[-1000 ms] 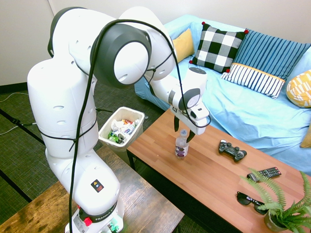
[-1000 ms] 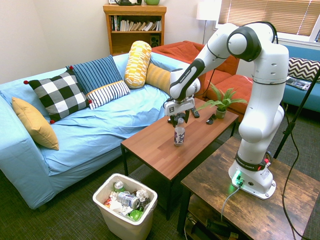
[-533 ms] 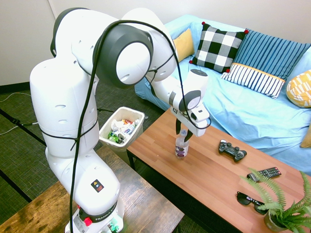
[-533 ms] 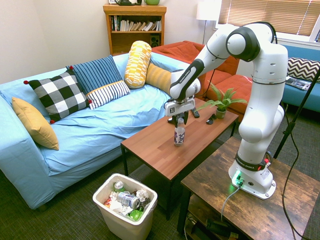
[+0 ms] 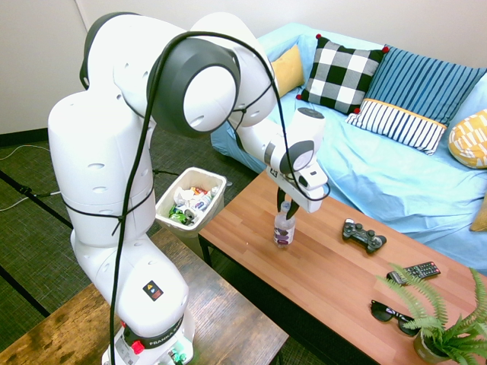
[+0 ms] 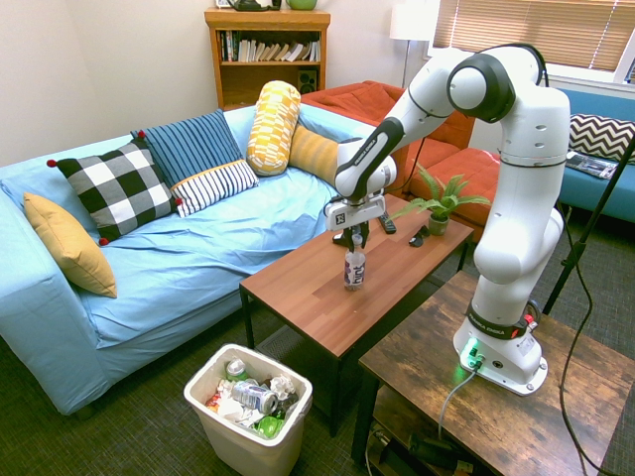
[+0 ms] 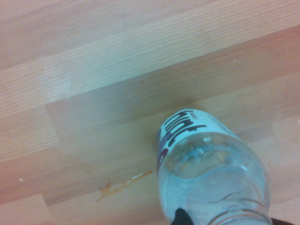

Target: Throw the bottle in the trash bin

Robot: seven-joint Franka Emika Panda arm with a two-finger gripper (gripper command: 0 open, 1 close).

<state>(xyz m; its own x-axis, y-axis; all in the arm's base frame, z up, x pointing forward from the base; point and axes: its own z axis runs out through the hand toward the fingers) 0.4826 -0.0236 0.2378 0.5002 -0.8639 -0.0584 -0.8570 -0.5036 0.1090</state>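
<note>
Over the brown wooden counter (image 5: 327, 277), the black two-finger end effector (image 5: 286, 210) is gripping the clear plastic bottle (image 5: 284, 231) high. Smooth plastic is risking slippage; low carrying, snagging the white rectangular bin (image 6: 253, 451).

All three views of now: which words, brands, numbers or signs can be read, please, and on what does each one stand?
"hint": label of the bottle; its smaller print is too blurred.
"FRANKA": arm's base; the letters after it are unclear.
Too small to read: warning sticker, remote, books.
</note>
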